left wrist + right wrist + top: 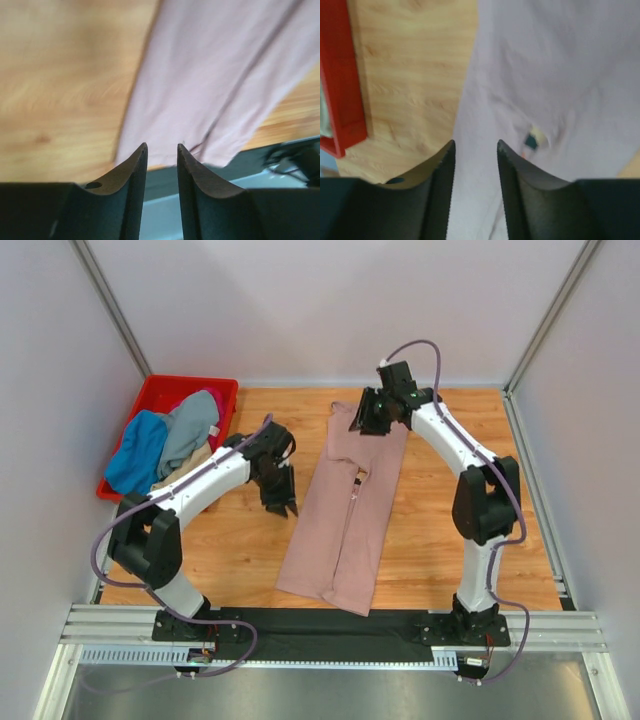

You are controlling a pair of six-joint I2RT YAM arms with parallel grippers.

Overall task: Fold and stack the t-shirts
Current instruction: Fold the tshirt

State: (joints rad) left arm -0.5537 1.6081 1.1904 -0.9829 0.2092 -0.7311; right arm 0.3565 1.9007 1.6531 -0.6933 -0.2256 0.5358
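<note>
A dusty-pink t-shirt [345, 515] lies as a long narrow strip down the middle of the wooden table, its small print [535, 140] showing in the right wrist view. My left gripper [282, 506] hangs just left of the strip's middle, open, with nothing between its fingers [161, 150]; the pink cloth [215, 75] lies beyond its tips. My right gripper [362, 423] hovers over the strip's far end, open and empty [476, 146], with the pink cloth [560, 65] below it. Blue [138, 455], grey [185, 435] and magenta [212, 400] t-shirts are heaped in the crate.
The red plastic crate [160, 390] stands at the far left corner, and its wall [340, 75] also shows in the right wrist view. White walls close the table on three sides. A black strip and metal rail [330, 625] run along the near edge.
</note>
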